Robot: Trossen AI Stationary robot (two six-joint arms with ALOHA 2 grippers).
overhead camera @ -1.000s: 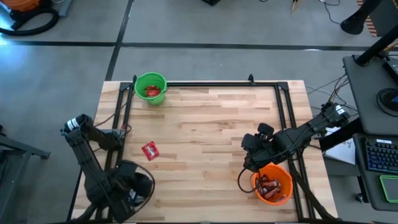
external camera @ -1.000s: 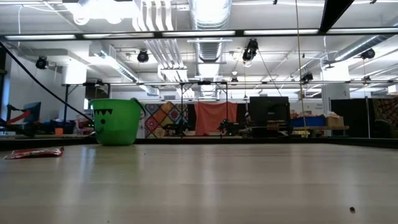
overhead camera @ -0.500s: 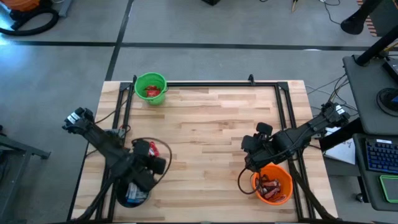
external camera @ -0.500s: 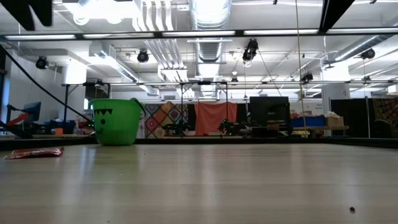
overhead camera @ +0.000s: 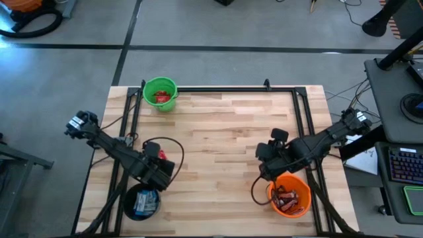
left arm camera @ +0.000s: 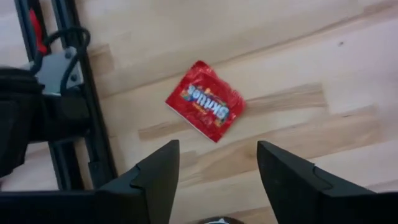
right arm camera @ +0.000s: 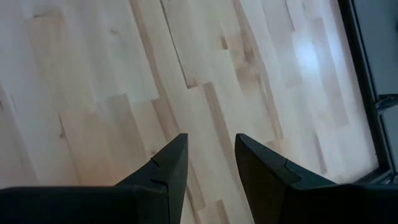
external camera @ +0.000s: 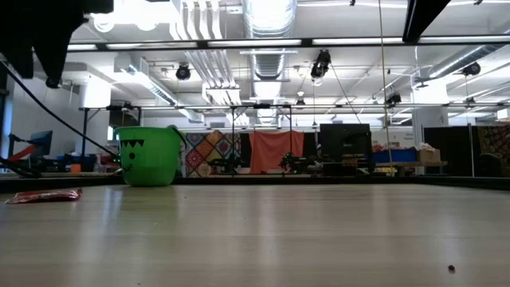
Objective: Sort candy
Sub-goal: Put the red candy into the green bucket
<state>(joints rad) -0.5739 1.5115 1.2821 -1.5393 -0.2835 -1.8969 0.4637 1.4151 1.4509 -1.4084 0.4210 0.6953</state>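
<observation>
One red packet (left arm camera: 205, 109) left on counter (overhead camera: 225, 132); my left pincer (left arm camera: 214, 180) spread, empty above it. Center, descend, pinch across wrapper. Right pincer (right arm camera: 208, 163) parted, idle.

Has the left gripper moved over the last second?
Yes. In the high view the left gripper has swung up from over the black bucket toward the red packet, jaws open.

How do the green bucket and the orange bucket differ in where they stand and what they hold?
The green bucket stands at the table's far left corner; the orange bucket at the near right. The green one holds red packets; the orange one, dark brown bars. The right gripper is beside the orange bucket only. Both stand upright.
</observation>
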